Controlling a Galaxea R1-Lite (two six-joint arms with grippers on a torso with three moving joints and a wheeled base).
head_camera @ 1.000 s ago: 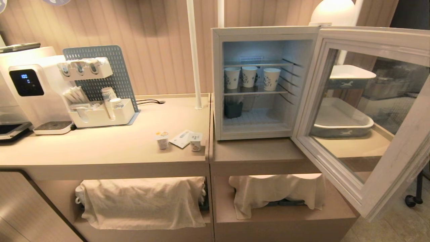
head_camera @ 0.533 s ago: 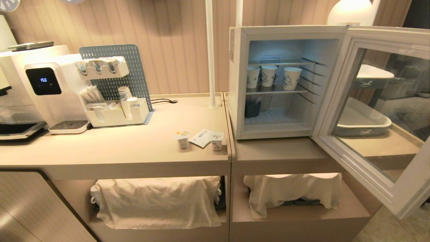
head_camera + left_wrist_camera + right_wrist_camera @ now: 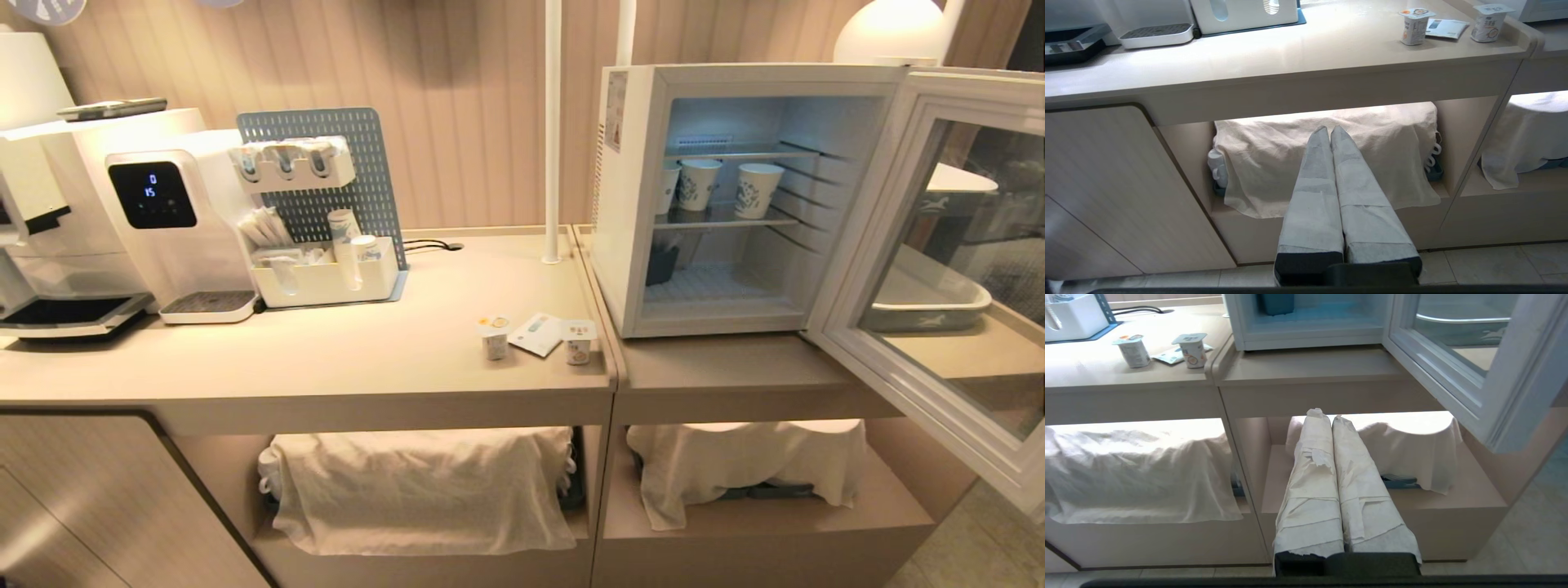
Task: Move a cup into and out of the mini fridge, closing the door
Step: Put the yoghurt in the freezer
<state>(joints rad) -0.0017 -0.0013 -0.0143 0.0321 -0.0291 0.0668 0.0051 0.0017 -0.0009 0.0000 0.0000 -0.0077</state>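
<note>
The white mini fridge (image 3: 775, 75) stands on the right counter with its glass door (image 3: 865, 204) swung wide open to the right. Three patterned paper cups (image 3: 757, 189) sit on its middle wire shelf, and a dark container (image 3: 661, 265) is on its floor. Two small sealed cups (image 3: 494, 336) (image 3: 578, 341) stand on the left counter near the fridge. Neither arm shows in the head view. My left gripper (image 3: 1329, 130) is shut and empty, low before the cloth-covered shelf. My right gripper (image 3: 1327, 415) is also shut and empty, below the fridge's front edge (image 3: 1310, 337).
A white water dispenser (image 3: 163, 220) and a pegboard organiser (image 3: 318, 212) stand at the left. A white pole (image 3: 553, 131) rises beside the fridge. A flat sachet (image 3: 536, 333) lies between the small cups. Cloths (image 3: 424, 482) (image 3: 751, 465) cover the lower shelves. The open door (image 3: 1453, 375) overhangs the counter's right front.
The whole head view has shifted to the left, so the camera has moved. The fridge, cups and door keep their places relative to each other.
</note>
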